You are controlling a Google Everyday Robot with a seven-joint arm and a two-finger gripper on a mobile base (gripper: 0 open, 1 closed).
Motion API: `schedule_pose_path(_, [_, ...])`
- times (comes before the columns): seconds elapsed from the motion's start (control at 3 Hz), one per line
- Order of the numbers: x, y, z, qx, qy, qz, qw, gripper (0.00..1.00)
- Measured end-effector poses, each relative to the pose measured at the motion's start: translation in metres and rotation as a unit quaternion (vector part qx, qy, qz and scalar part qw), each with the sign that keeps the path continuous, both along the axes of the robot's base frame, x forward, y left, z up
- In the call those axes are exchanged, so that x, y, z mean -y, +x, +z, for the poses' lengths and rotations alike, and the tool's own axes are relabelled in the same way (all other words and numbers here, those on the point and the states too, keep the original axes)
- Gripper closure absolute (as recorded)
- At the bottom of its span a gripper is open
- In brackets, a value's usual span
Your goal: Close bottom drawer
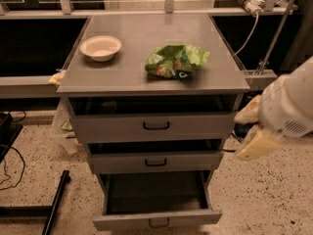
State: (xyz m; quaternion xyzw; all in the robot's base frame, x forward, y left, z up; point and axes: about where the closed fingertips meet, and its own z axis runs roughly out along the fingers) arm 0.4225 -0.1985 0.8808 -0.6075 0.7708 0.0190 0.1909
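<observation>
The bottom drawer point(156, 220) of the grey metal cabinet stands pulled far out, its inside dark and empty, with a small dark loop handle point(159, 223) at the centre of its slim front. The two drawers above it, the top one point(154, 126) and the middle one point(155, 161), are each open a little. My gripper point(255, 133), at the end of the white and cream arm, hangs to the right of the cabinet at the height of the top and middle drawers. It is apart from the bottom drawer and touches nothing.
On the cabinet top point(122, 67) lie a white bowl point(100, 47) at the left and a green crumpled bag point(176, 60) at the right. A dark bar point(55, 202) lies on the speckled floor at the left. Cables and a metal stand point(271, 38) are at the back right.
</observation>
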Motion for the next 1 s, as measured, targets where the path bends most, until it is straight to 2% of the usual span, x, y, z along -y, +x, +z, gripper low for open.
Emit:
schedule_pose_path(0.33, [-0.016,-0.007,-0.089,-0.025,0.039,0.012,0.9989,0.65])
schedule_pose_path(0.67, [-0.018,-0.002,-0.12,-0.022,0.047,0.004,0.9987,0.89])
schedule_pose_path(1.0, [-0.018,-0.001,-0.117,-0.019,0.046,0.004,0.9987,1.0])
